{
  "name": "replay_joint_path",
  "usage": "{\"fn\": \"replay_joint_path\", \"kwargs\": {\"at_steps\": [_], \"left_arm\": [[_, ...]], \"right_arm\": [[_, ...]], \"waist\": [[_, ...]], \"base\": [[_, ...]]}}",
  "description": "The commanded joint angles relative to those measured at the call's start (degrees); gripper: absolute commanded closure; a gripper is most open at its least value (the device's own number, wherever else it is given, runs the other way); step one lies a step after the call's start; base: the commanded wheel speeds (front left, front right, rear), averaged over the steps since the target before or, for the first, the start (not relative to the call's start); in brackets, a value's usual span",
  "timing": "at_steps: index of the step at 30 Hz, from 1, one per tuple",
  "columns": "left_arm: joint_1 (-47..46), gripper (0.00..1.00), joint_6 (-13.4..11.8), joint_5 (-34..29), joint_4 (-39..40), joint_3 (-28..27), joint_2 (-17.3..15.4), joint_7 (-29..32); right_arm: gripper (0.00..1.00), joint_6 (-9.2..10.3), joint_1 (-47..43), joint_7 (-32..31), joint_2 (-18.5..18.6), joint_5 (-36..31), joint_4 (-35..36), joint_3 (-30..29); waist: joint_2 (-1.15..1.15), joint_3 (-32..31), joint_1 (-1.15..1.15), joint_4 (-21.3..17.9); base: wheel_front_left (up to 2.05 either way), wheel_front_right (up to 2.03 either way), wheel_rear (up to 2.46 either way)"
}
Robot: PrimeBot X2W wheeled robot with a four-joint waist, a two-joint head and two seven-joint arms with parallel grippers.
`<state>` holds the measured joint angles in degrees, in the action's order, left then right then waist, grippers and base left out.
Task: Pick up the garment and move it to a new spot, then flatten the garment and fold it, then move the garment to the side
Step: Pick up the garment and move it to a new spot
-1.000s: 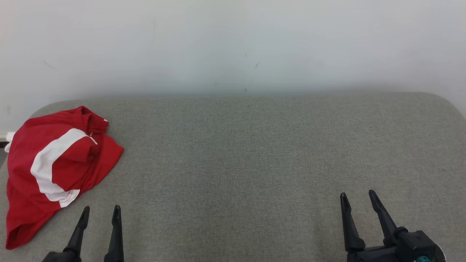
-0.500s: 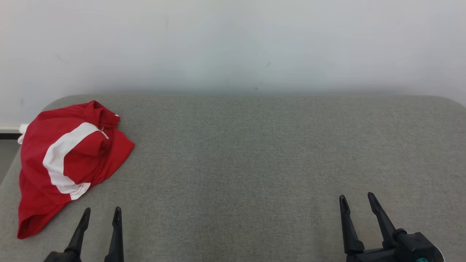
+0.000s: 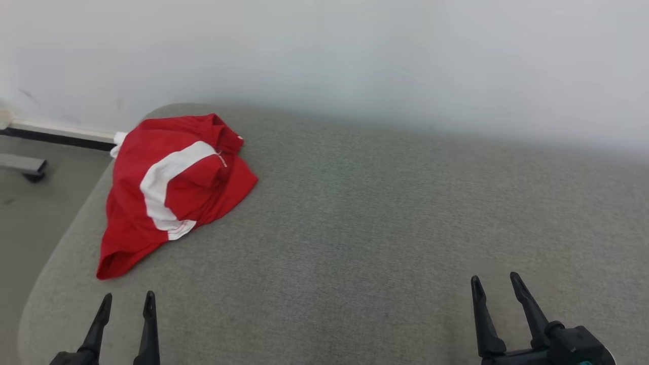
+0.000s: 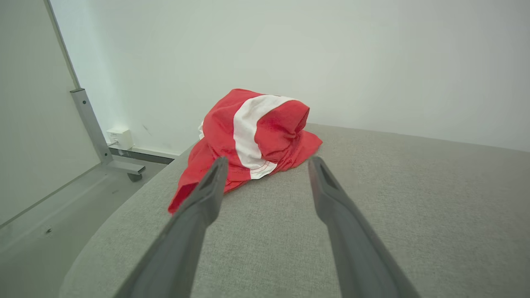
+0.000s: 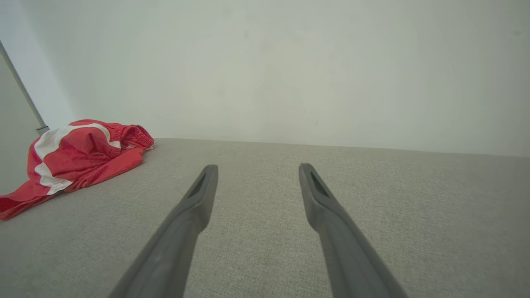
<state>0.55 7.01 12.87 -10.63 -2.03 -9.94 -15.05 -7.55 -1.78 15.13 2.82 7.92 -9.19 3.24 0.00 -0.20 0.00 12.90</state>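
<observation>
The red garment (image 3: 172, 187) with its white stripe (image 3: 162, 187) lies crumpled in a heap on the grey padded surface (image 3: 380, 213), over that surface's rounded corner. The left gripper (image 3: 128, 295) sits near the garment's closest end without touching it. Its fingers are spread and empty, pointing at the heap — in the left wrist view the cloth shows between them. The garment's long axis runs away from those fingers, slanting a little toward the robot's right as it recedes, with the stripe following it. The right gripper (image 3: 495, 277), fingers likewise parted with nothing in them, is well apart from the garment, off to its right. So I judge the left arm the nearer one for the pickup. Beyond the garment stands a pale wall (image 3: 355, 61); to the garment's left are bare floor (image 3: 30, 213) and a metal frame foot (image 3: 23, 167).
</observation>
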Motion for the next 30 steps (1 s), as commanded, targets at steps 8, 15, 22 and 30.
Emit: {"fn": "replay_joint_path", "kwargs": {"at_steps": [8, 15, 22, 30], "left_arm": [[0.8, 0.00, -1.1, -0.3, 0.2, -0.9, 0.1, -0.2], [1.4, 0.00, -2.2, 0.3, 0.1, -1.9, 0.9, -0.2], [0.6, 0.00, -2.4, 0.6, 0.2, -2.5, 0.9, -0.2], [-1.9, 0.00, -2.0, 2.1, -0.4, -3.6, 0.7, -0.2]], "right_arm": [[0.00, 0.12, 0.0, 0.0, 0.1, -0.1, -0.3, 0.5], [0.00, 0.12, 0.4, 0.0, 0.1, -0.7, -0.5, 0.9], [0.00, 0.12, 1.1, 0.0, 0.1, -1.4, -0.7, 0.7], [0.00, 0.12, 2.7, 0.0, 0.1, -2.3, -1.0, 1.2]], "waist": [[0.00, 0.0, 0.00, 9.7], [0.00, 0.6, 0.00, 13.6], [0.00, 1.8, 0.00, 15.2], [0.00, 4.2, 0.00, 13.0]], "base": [[0.00, 0.00, 0.00], [0.00, 0.00, 0.00], [0.00, 0.00, 0.00], [0.00, 0.00, 0.00]]}}
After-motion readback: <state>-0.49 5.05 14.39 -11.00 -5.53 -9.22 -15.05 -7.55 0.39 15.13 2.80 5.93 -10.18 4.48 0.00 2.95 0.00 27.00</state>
